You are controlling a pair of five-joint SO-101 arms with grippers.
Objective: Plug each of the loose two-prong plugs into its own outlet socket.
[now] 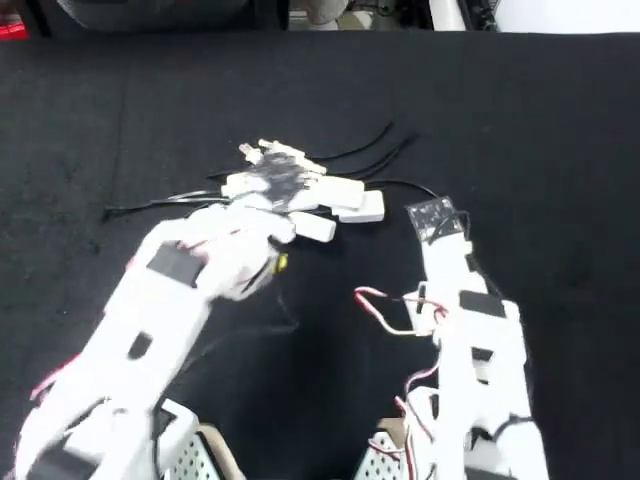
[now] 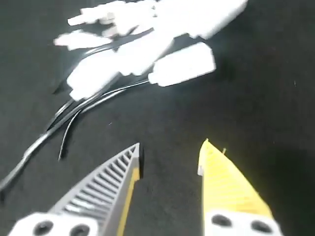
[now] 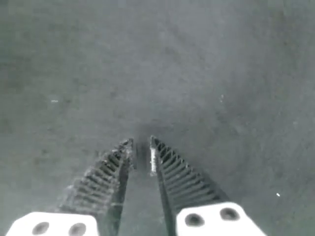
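The left gripper (image 2: 171,147) gaped empty near the plugs (image 2: 182,66), apparently lining up a grasp. The right gripper (image 3: 141,147) sat nearly closed, empty.

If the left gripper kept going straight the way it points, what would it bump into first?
Probably the nearest white plug, at the edge of the plug pile. Only bare black table lies between it and the open left gripper, though depth is hard to judge.
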